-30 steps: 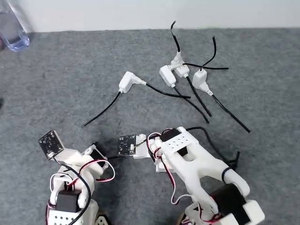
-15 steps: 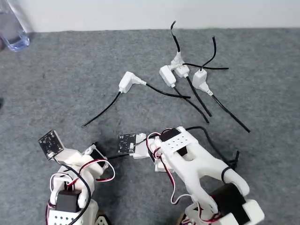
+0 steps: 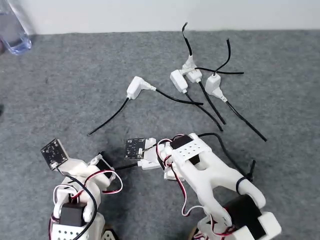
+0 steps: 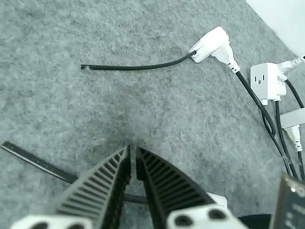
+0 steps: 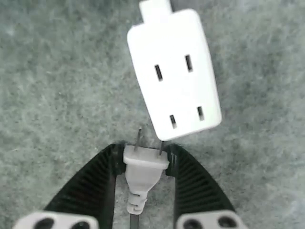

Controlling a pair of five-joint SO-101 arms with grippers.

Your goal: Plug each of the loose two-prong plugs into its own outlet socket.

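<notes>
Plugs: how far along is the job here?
Done: some plugs visibly seated. In hand: the right end effector grips a two-prong plug, prongs at the edge of the outlet block, not in its slots. Left: the other corded pieces lie on the carpet; the left end effector is shut, empty.

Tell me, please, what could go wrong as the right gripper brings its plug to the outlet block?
1. The plug in the right gripper has its prongs at the outlet block's edge, off the slots, so they may jam against the casing.
2. The block lies loose on the carpet, and the left gripper is shut elsewhere, so a push may simply slide it.
</notes>
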